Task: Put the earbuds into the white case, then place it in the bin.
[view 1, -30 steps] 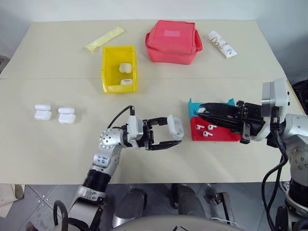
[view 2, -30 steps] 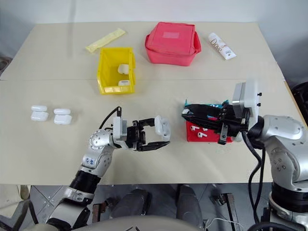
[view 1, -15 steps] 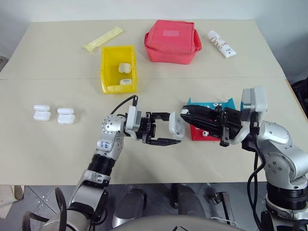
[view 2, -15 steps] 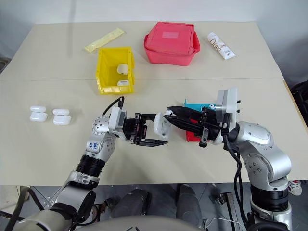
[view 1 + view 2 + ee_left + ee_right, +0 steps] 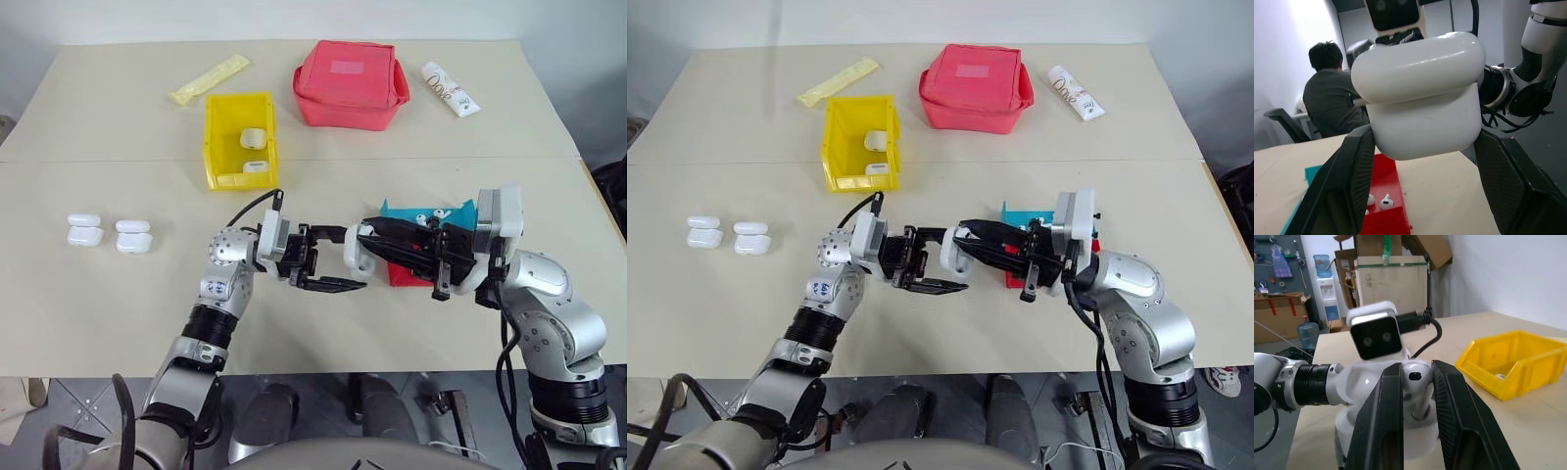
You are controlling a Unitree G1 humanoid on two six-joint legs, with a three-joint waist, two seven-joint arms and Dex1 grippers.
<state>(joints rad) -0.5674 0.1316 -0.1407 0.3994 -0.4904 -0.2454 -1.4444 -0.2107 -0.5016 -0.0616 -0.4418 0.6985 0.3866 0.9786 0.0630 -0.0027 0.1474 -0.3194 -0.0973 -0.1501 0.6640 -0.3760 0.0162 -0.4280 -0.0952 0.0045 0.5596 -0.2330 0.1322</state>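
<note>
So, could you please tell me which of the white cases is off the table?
The white case gripped in the left end effector; the others lie on the table at the left or inside the yellow bin.

The work surface is a beige table (image 5: 118, 294) made of two tops butted together, with a seam running across its width. Beyond the far edge stands a plain light wall (image 5: 294, 15). Below the near edge, grey floor tiles (image 5: 59, 411) are visible.

In the wrist views, stacked cardboard boxes (image 5: 1391, 274), a water dispenser (image 5: 1327, 289) and a pegboard with tools (image 5: 1273, 259) line a wall. A person (image 5: 1334, 105) sits facing away, next to a dark chair (image 5: 1283, 122), before a bright white wall (image 5: 1288, 58).
</note>
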